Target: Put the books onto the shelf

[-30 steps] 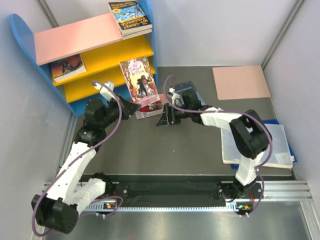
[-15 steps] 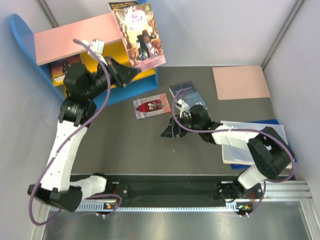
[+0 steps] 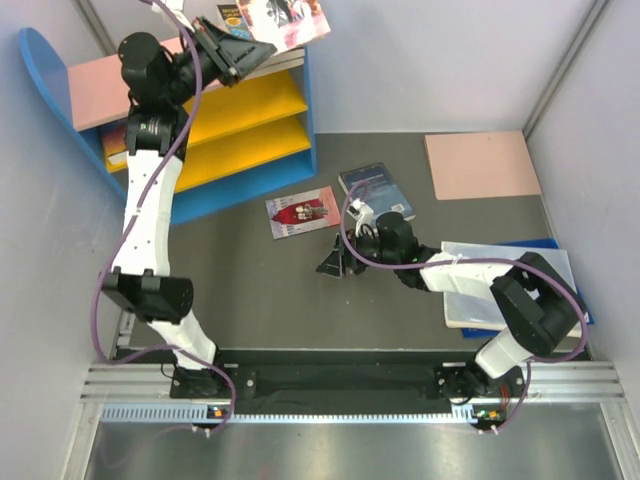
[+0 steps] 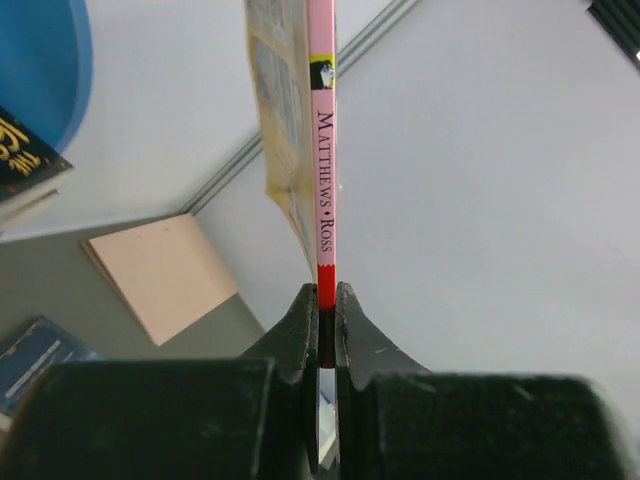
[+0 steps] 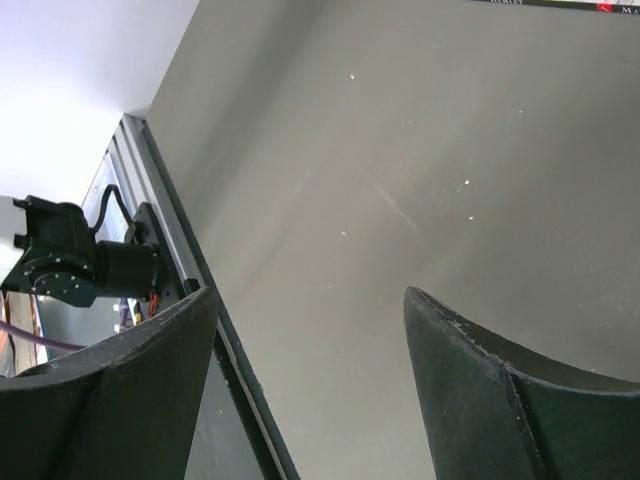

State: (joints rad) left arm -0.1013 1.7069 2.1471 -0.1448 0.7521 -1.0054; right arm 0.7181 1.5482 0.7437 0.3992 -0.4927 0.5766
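Above the shelf's (image 3: 250,95) pink top board, the left gripper (image 3: 262,47) is clamping the pink-purple book (image 3: 290,15) by the foot of its thin spine. The left wrist view is showing that glossy spine edge-on (its lettering is readable only there), while the overhead view is showing the cover. Right of the shelf, the red-white book (image 3: 303,211) and navy book (image 3: 372,182) are lying flat on the matte grey table (image 3: 260,290). Beside them the right gripper (image 3: 330,262) is hovering, its fingers spread and empty.
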